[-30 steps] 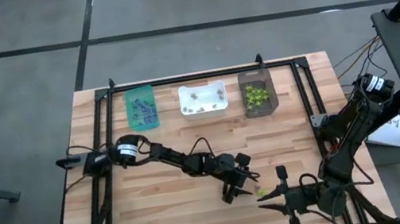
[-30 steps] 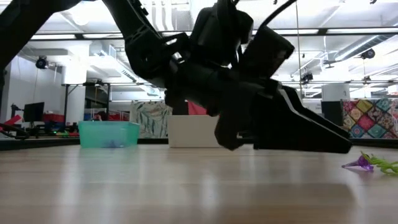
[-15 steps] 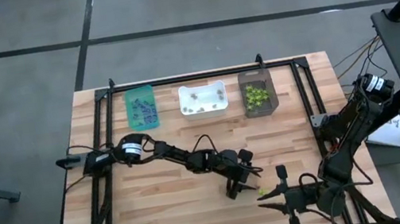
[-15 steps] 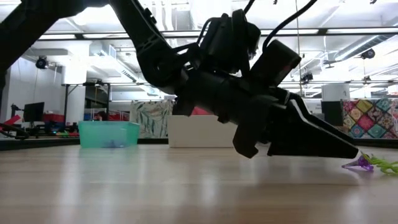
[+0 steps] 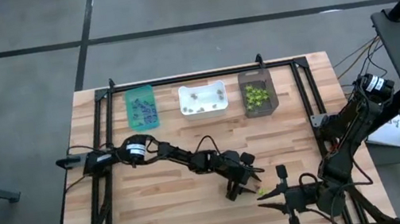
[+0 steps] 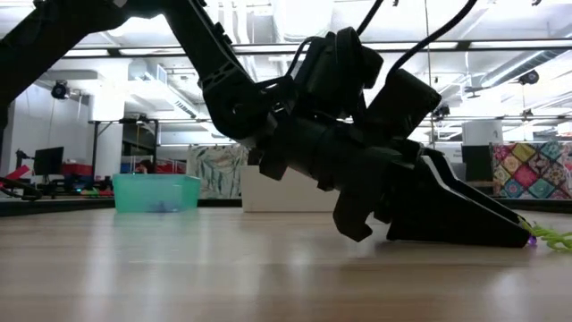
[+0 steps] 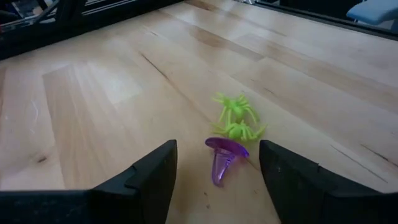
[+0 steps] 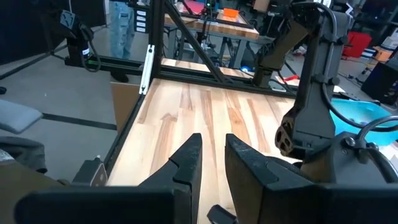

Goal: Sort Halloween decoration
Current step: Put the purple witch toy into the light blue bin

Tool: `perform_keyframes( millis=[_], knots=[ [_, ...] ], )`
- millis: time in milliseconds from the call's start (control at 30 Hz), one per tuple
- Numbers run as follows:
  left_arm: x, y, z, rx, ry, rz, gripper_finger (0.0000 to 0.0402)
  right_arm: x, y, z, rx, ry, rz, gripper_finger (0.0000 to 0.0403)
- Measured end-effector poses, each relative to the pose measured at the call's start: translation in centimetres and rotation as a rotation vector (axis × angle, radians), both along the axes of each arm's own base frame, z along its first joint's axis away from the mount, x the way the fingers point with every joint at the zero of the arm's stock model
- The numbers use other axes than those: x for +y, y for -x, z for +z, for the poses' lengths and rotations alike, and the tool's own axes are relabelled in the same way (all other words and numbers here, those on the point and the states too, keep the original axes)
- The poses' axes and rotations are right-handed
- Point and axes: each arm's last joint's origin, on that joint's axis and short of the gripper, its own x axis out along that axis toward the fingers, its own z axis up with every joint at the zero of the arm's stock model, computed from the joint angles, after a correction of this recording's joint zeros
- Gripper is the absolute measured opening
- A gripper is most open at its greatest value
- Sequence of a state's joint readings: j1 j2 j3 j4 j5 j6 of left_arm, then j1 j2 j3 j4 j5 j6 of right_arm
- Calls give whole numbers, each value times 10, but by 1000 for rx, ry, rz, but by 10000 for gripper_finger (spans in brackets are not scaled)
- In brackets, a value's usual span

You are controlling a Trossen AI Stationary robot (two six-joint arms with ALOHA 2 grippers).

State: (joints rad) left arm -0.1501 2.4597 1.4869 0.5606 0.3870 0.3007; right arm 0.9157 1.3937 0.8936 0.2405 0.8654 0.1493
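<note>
Left wrist view shows the left gripper (image 7: 217,171) low over the wooden table (image 7: 93,93), its jaws spread wide and holding nothing, with a purple cone trinket (image 7: 224,158) lying between its fingertips and two lime-green spiders (image 7: 236,118) just beyond. From above, this gripper sits near the table's near right part. The right gripper (image 8: 212,165) waits at the near right edge, jaws nearly closed and empty. Teal bin (image 5: 140,107), white bin (image 5: 203,99) and brown bin (image 5: 256,92) line the far side, each with trinkets inside.
</note>
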Motion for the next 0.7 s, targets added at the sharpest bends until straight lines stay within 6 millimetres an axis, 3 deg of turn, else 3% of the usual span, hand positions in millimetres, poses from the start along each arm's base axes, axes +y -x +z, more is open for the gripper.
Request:
perform_keyframes(
  millis=[233,700],
  knots=[
    [2,-1,1,-4,-7,-1,183,0,0,0,0,0,0,59],
    [3,-2,1,-6,-14,8,64,0,0,0,2,-12,-3,59]
  ],
)
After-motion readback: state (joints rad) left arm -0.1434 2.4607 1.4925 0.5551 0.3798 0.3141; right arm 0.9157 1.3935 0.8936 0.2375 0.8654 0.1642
